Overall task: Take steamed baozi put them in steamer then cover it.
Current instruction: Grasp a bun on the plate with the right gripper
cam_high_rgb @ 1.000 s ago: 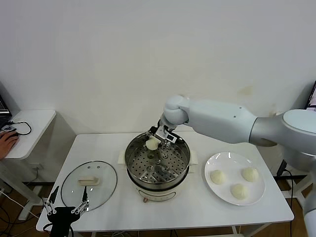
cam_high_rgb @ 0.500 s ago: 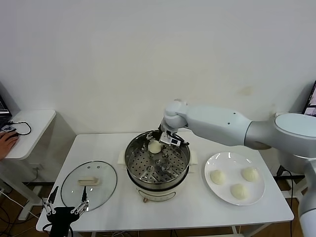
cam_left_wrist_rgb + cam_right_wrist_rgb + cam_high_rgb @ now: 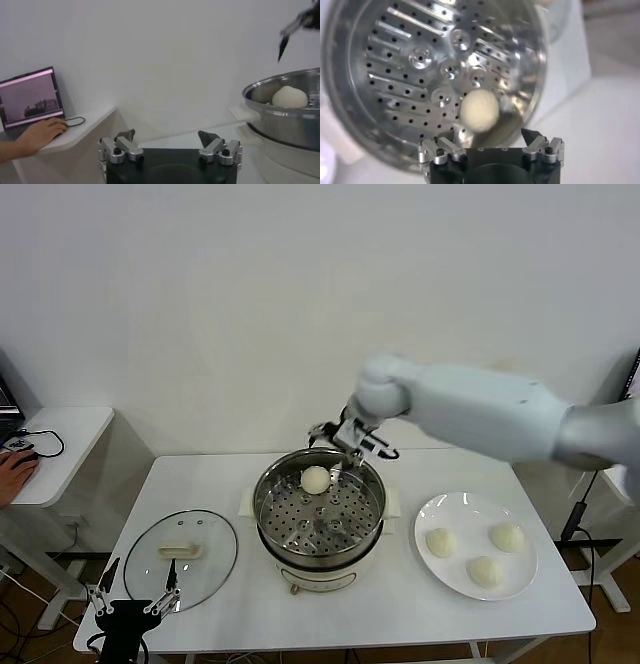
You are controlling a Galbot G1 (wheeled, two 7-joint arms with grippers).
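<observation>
Since a second before, your right gripper had let go of one baozi, lifted above the steamer, fingers spread (left gripper idle, spread). Three baozi waited right of it; cover lay left.

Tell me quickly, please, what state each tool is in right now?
Left tool: open, empty, parked near the round glass lid.
Right tool: open, empty, above the shiny steel steamer.

Smooth white right arm with rounded joint, black hand, silver screwed finger mounts
</observation>
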